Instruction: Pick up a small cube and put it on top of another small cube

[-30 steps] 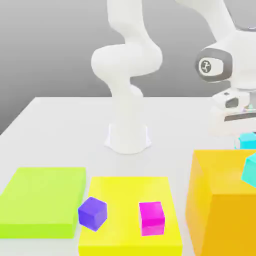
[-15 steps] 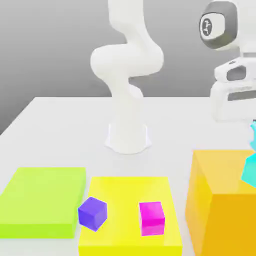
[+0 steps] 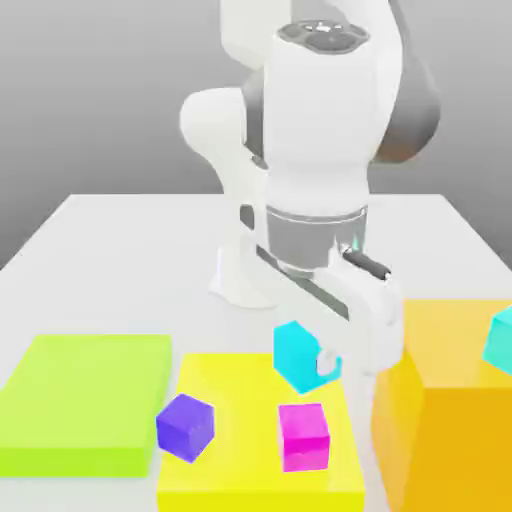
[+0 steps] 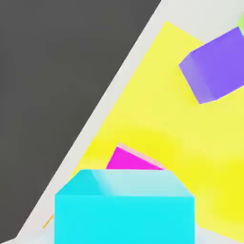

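My gripper [image 3: 308, 362] is shut on a small cyan cube [image 3: 296, 356], which hangs in the air over the flat yellow block [image 3: 240, 375]. Just below and in front of it, a magenta cube [image 3: 303, 436] rests on that block. In the hand view, the held cyan cube [image 4: 125, 207] is close up, with the magenta cube [image 4: 133, 160] partly hidden beneath it. A second cyan cube [image 3: 499, 340] sits on the tall orange block [image 3: 450, 420] at the exterior view's right edge.
A purple cube [image 3: 185, 427] [image 4: 214, 64] sits at the yellow block's corner on the exterior view's left. A flat lime-green block [image 3: 85, 400] lies further left. The arm's white base [image 3: 255, 275] stands behind them on the grey table.
The arm has swung from the exterior view's right, above the orange block, to the middle, carrying the cyan cube down over the yellow block. The other cubes have not moved.
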Robot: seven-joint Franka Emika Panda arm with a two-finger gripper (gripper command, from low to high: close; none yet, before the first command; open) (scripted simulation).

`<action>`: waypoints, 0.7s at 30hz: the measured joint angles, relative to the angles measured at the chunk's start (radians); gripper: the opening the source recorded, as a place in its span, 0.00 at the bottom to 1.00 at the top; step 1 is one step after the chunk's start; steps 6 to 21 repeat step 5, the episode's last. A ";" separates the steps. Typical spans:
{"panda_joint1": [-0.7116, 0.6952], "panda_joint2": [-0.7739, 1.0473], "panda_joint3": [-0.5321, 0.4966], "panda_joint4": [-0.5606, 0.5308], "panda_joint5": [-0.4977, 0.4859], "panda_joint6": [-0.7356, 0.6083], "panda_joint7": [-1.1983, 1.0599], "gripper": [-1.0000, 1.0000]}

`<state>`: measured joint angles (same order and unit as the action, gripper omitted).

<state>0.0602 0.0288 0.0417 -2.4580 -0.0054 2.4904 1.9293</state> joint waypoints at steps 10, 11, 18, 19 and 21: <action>0.001 0.051 0.003 -0.013 -0.002 0.063 0.003 1.00; 0.001 0.051 0.003 -0.013 -0.002 0.063 0.003 1.00; 0.001 0.051 0.003 -0.013 -0.002 0.063 0.003 1.00; 0.001 0.051 0.003 -0.013 -0.002 0.063 0.003 1.00; 0.001 0.051 0.003 -0.013 -0.002 0.063 0.003 1.00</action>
